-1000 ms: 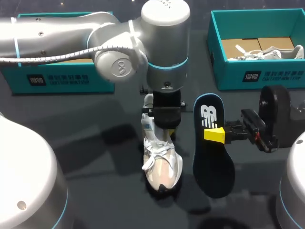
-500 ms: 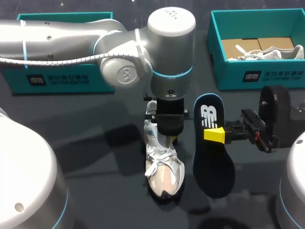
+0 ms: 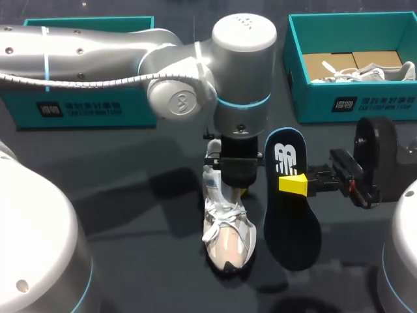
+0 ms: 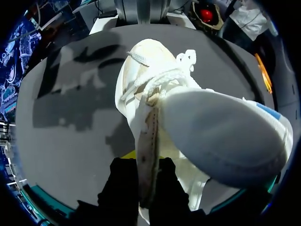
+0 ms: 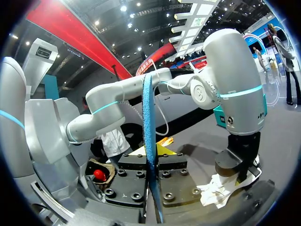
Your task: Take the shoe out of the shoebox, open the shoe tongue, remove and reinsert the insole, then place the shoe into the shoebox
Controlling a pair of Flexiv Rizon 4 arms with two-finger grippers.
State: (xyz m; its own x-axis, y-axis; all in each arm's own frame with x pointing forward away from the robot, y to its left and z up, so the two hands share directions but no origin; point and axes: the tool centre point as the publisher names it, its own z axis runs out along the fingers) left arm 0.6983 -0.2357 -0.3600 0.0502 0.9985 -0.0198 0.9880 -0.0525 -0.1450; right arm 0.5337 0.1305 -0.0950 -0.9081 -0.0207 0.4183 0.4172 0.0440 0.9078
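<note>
The left arm [image 3: 98, 45] comes in from the left side and stretches roughly level over the table, past the middle. Its last joint bends straight down, so the wrist stands upright. The left hand [image 3: 237, 189] points down at the table, its dark fingers [image 4: 117, 188] pinched on an edge of the shoe [image 3: 227, 228] from both sides (one yellow tip just shows behind it). The right arm [image 3: 374, 160] enters low from the right, its wrist lying level. The right hand [image 3: 294, 184] points towards the middle, both fingers [image 5: 174, 165] clamped on the insole [image 3: 290, 222].
</note>
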